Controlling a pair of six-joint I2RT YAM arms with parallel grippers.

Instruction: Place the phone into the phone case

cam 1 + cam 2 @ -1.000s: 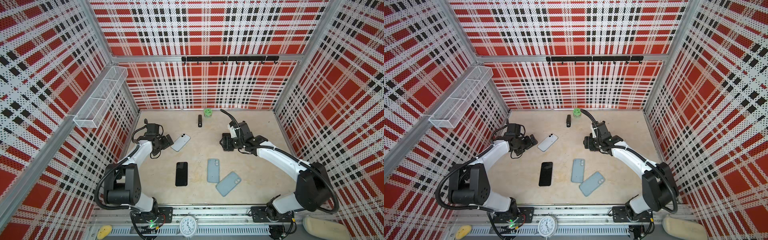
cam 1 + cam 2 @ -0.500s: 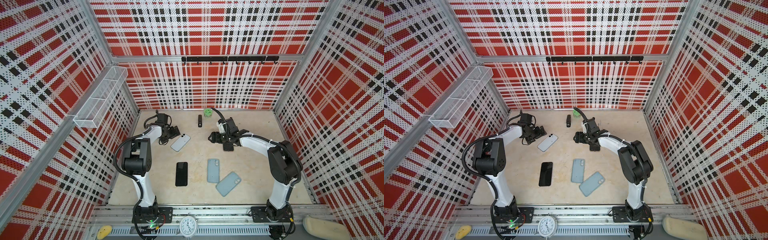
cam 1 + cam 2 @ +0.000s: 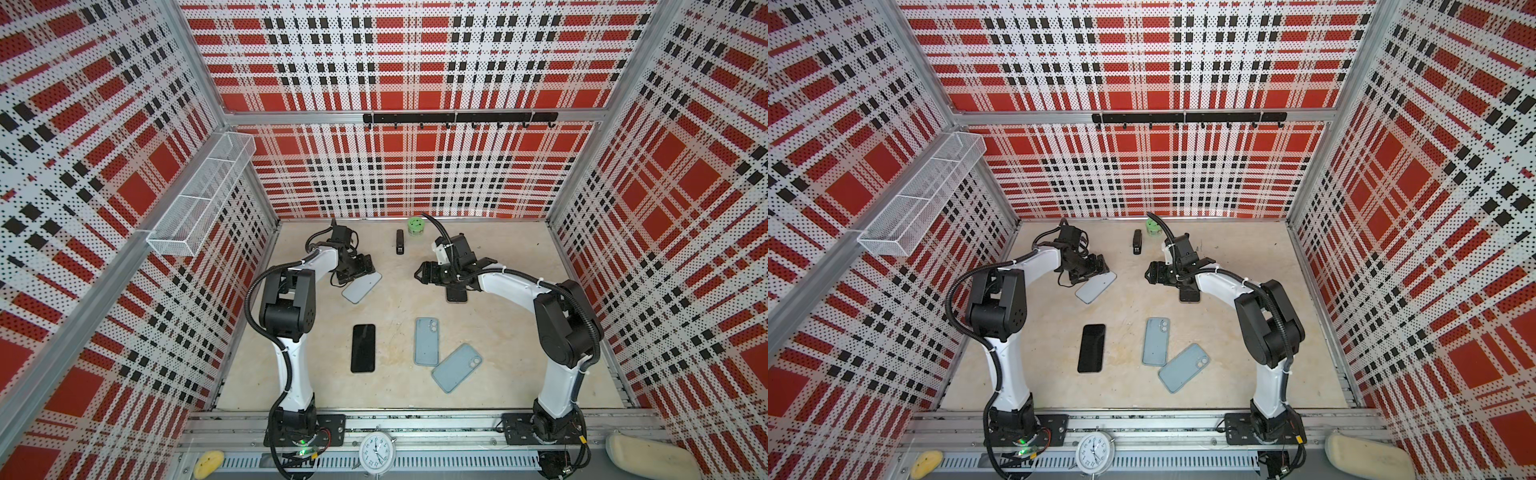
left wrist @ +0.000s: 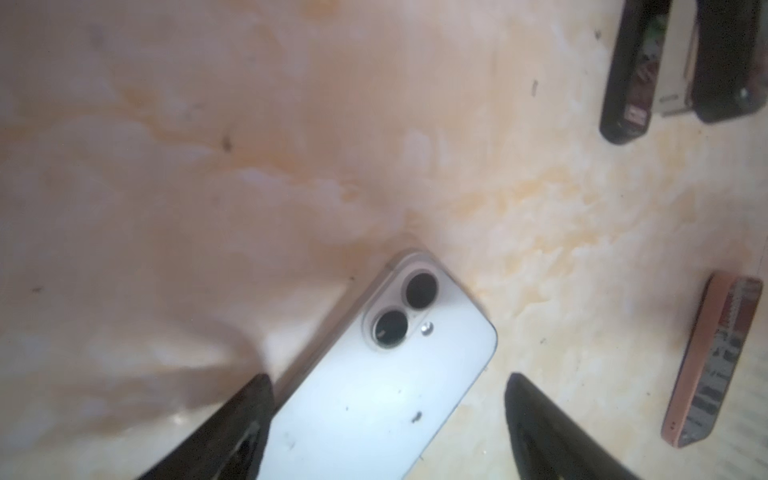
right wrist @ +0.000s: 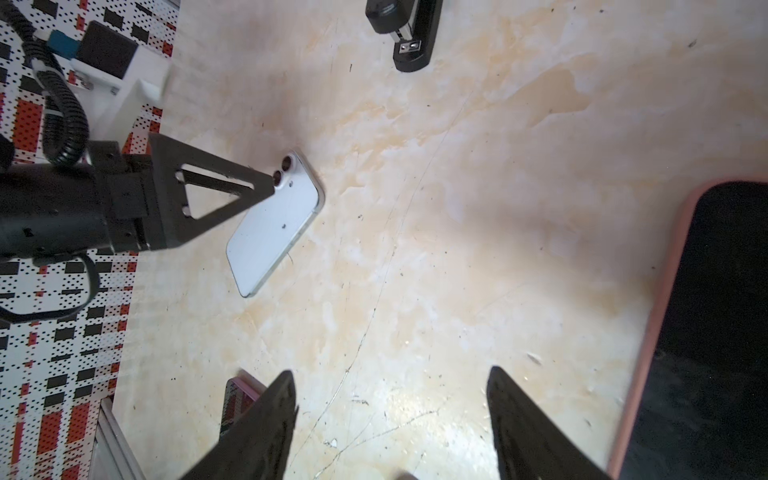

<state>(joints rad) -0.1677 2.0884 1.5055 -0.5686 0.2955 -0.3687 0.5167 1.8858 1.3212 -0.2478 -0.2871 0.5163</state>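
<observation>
The sticker on the black stapler is too blurred to read. Since a second ago both arms have lowered their grippers and swung toward the back wall, while the white phone has stayed face down on the surface. The left gripper now straddles the phone's camera end with its jaws released, one finger at the phone's edge. The right gripper hangs with its jaws spread and empty, just beside the pink-rimmed phone.
</observation>
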